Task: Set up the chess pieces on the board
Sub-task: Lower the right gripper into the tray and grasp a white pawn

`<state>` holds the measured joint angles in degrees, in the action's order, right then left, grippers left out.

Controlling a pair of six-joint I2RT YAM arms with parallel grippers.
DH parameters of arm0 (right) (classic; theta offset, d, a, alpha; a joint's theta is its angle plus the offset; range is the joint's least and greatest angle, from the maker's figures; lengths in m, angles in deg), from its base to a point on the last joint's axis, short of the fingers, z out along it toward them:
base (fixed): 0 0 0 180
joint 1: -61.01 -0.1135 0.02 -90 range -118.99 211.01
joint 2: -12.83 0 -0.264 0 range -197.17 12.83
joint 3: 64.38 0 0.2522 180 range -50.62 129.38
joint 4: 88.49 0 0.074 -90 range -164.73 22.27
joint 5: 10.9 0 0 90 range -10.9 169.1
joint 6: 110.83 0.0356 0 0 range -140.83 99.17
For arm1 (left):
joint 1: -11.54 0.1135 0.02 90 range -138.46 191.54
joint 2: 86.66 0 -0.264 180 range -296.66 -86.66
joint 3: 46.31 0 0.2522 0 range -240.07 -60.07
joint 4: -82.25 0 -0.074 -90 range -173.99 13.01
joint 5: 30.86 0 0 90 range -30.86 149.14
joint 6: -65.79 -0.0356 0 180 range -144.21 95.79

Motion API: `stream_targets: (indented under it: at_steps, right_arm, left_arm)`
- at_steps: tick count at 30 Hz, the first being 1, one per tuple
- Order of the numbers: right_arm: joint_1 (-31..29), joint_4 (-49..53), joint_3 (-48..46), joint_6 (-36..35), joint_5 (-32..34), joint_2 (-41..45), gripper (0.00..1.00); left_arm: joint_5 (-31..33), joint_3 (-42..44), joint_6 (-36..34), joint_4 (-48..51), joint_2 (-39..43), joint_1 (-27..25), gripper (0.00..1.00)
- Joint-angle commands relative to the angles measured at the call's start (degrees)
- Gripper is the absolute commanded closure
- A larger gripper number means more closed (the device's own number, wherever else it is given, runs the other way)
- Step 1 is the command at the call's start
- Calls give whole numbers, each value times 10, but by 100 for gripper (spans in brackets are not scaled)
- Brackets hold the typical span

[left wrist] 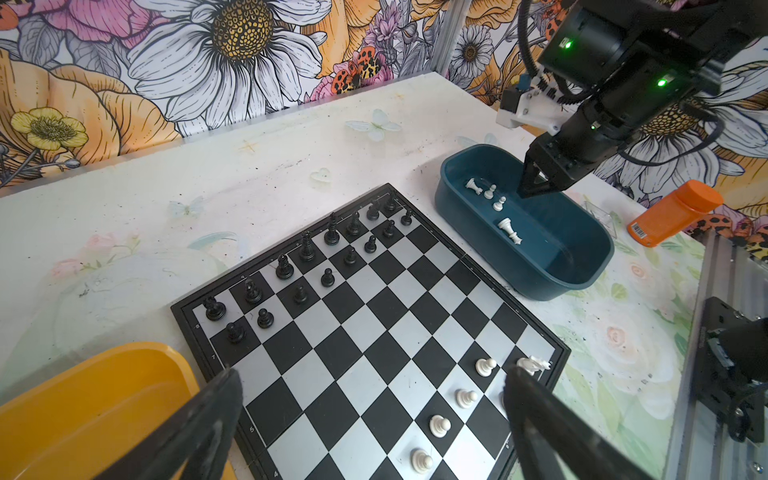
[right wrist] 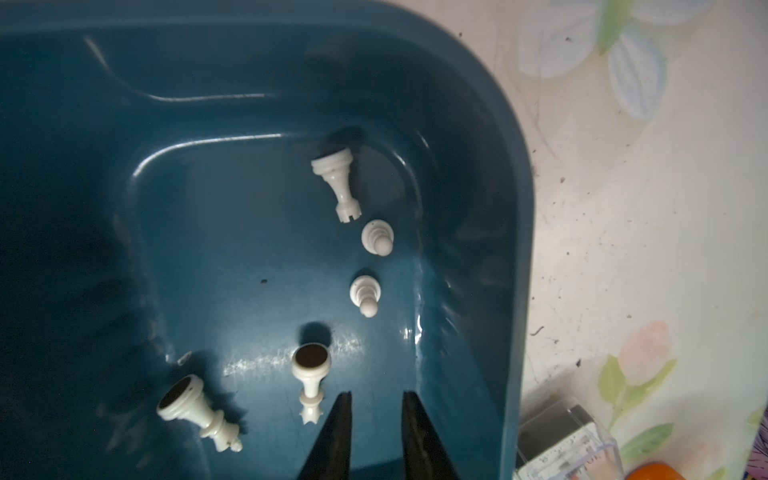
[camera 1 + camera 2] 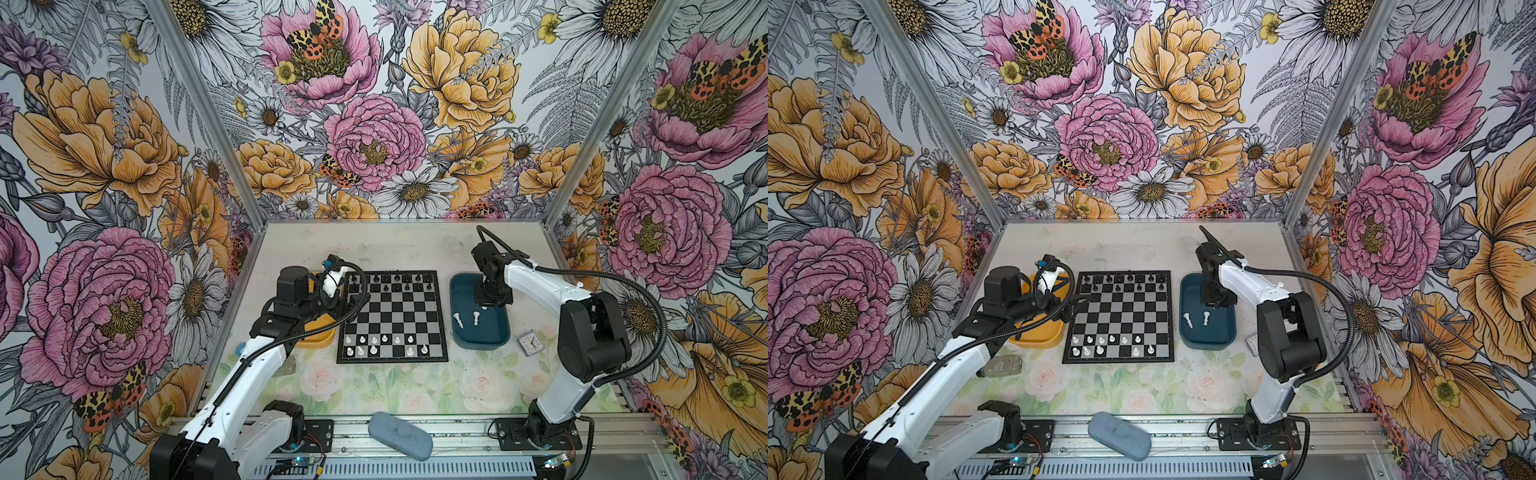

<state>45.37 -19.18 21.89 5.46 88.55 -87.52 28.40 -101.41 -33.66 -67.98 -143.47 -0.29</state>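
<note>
Lying beside right hand (image 2: 377,395): white chessman (image 2: 310,384)

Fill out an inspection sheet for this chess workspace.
Surface: table, pale floral print, scuffed.
Job's things: board lies flat; white chess pieces on its near rows, black pieces on far rows; five more white pieces in the blue tray, three lying, two pawns upright.
Clutter: small clock, orange bottle, grey-blue case, yellow tray, clear plastic item.
Grippers: left gripper open by the board's left edge, holding nothing; right gripper inside the blue tray, jaws narrowly apart, nothing between them.
Cables: black corrugated cables loop off both arms.
Surroundings: floral walls, aluminium frame.
</note>
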Motion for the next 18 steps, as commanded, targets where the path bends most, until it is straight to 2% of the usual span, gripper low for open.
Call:
stream_targets:
  at_steps: [1,18]
  right_arm:
    - [8,-29,-2,-11,6,-16,76]
    - [30,-68,3,-17,-11,-59,77]
  left_arm:
    - [-15,-12,-4,-17,-3,7,1]
    - [-15,-14,-3,-16,-8,8,1]
